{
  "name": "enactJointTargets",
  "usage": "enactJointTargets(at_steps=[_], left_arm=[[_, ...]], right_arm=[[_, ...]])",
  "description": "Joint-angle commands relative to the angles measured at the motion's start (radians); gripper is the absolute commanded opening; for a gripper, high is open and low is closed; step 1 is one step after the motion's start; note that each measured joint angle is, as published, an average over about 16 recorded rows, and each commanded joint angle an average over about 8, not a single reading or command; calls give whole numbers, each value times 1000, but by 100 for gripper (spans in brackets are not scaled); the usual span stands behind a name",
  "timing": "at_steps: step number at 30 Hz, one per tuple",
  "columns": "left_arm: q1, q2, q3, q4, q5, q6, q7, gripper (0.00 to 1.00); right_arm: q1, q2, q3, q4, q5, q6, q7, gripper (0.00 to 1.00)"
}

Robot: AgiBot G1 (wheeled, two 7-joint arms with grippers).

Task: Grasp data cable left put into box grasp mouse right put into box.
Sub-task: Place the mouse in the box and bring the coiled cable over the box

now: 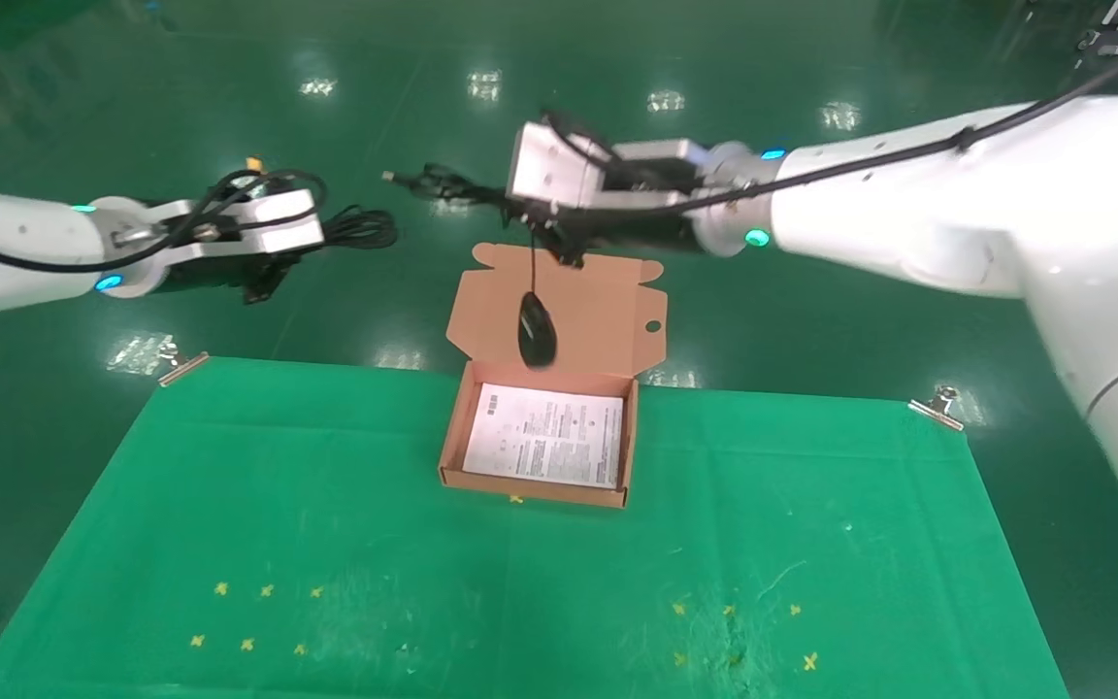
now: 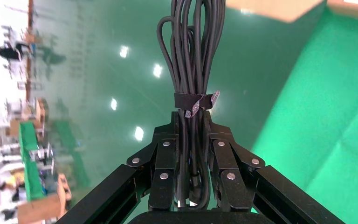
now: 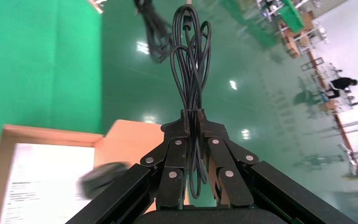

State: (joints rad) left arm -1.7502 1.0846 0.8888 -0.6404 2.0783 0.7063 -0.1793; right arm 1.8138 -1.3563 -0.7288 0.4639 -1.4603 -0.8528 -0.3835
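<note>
1. Black fingers of the right gripper are closed on the bundled cord of the mouse; the loops stand out past the fingertips.
2. From that grip one strand runs down to the mouse, which hangs in the air in front of the raised flap lid, above the far edge of the box.
3. The box sits open on the green surface, with a white printed leaflet lying flat inside it.
4. Fingers of the left gripper are clamped on the data cable, a looped bundle bound by a dark strap.
5. In the head view the left gripper is held off the surface, above the floor to the left of the box, its bundle pointing toward the box; the right gripper is beyond the lid.
</note>
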Motion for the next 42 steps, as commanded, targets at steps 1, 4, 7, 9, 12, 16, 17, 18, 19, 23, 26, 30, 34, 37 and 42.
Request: enactJointTargets(at_steps=[1, 4, 7, 9, 12, 16, 17, 18, 19, 23, 26, 30, 34, 37, 42], left_arm=[[2, -11, 8, -2, 33, 4, -47, 0], [0, -18, 22, -23, 98, 21, -125, 0], [3, -25, 32, -59, 147, 39, -192, 0], [9, -30, 36, -88, 173, 49, -229, 0], [18, -41, 39, -131, 205, 62, -276, 0], [30, -53, 42, -180, 239, 77, -326, 0], [33, -56, 42, -190, 246, 80, -337, 0], [35, -59, 43, -200, 253, 84, -346, 0], [37, -61, 43, -210, 259, 87, -356, 0], [45, -68, 44, -239, 279, 97, -385, 0], [49, -72, 44, -255, 291, 102, -401, 0], [53, -76, 44, -271, 302, 108, -416, 0], [55, -78, 44, -281, 309, 112, -426, 0], [57, -79, 44, -286, 313, 113, -431, 0], [58, -81, 44, -292, 317, 116, -436, 0]], right_arm=[[-13, -1, -15, 12, 4, 1, 11, 0], [-22, -4, -40, 12, 14, 23, 19, 0], [-30, -8, -70, 8, 27, 47, 22, 0], [-38, -10, -93, 10, 37, 60, 23, 0], [-52, -12, -132, 19, 59, 73, 27, 0], [-76, -13, -187, 40, 95, 82, 39, 0], [-82, -13, -201, 45, 104, 85, 44, 0], [-88, -13, -214, 50, 113, 90, 50, 0], [-94, -14, -228, 54, 123, 94, 56, 0], [-118, -15, -281, 63, 160, 121, 92, 0], [-136, -16, -319, 61, 193, 148, 132, 0], [-164, -16, -363, 39, 241, 183, 205, 0], [-186, -14, -398, 2, 288, 210, 286, 0], [-191, -13, -422, -23, 312, 227, 330, 0], [-190, -13, -458, -44, 330, 254, 366, 42]])
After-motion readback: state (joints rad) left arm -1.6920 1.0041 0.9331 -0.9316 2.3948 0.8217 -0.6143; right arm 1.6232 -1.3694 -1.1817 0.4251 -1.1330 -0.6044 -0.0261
